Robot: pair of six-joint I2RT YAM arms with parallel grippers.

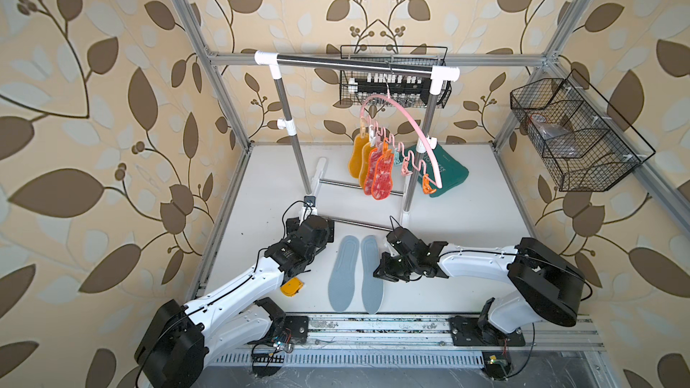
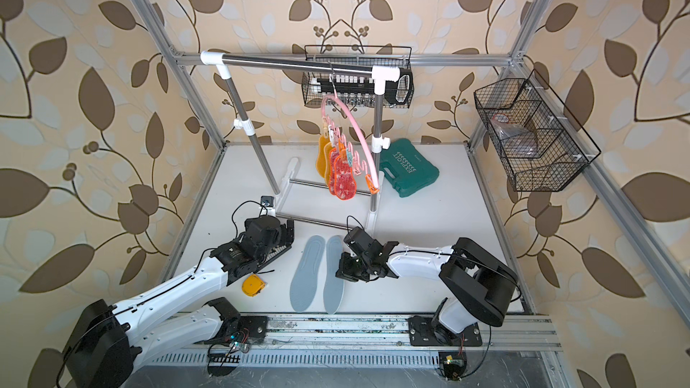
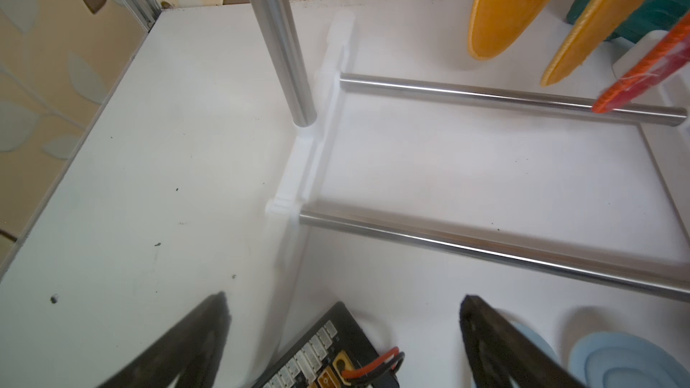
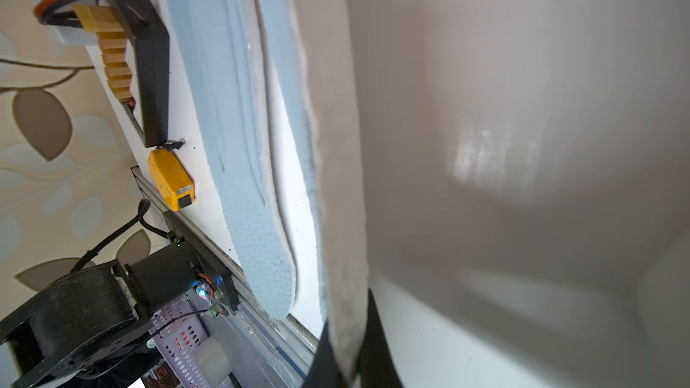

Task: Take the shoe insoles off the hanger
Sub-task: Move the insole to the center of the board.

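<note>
The task looked about a third done, with 2 of the 6 pads off. The blue-grey insoles (image 1: 343, 274) lay flat and side by side on the table (image 1: 448, 255), between the 2 arms and well apart from the hanger (image 1: 433, 162). The hanger hung by its hook from the top bar of the garment rack (image 1: 354, 62). It was tilted, with its free end low and the orange clip (image 1: 428, 188) there empty. The other 4 pads were still clipped at its higher end, bunched and overlapping. The 2 mustard insoles (image 1: 356, 160) were behind and the 2 red-orange insoles (image 1: 382, 181) in front, all hanging clear of the table.

The left gripper (image 3: 343, 298) sat low near the rack's foot, its jaws spread wide with nothing between them. The right gripper (image 4: 347, 330) was down at the edge of the blue-grey insole by the right arm (image 1: 371, 285), jaws clenched. In the right wrist view a thin pale strip ran in between them. I took it for that insole's edge, so the pad seemed laid down but not yet let go.

By my reckoning, what was left was to release that pad, then unclip the remaining 4 and lay them on the table.
</note>
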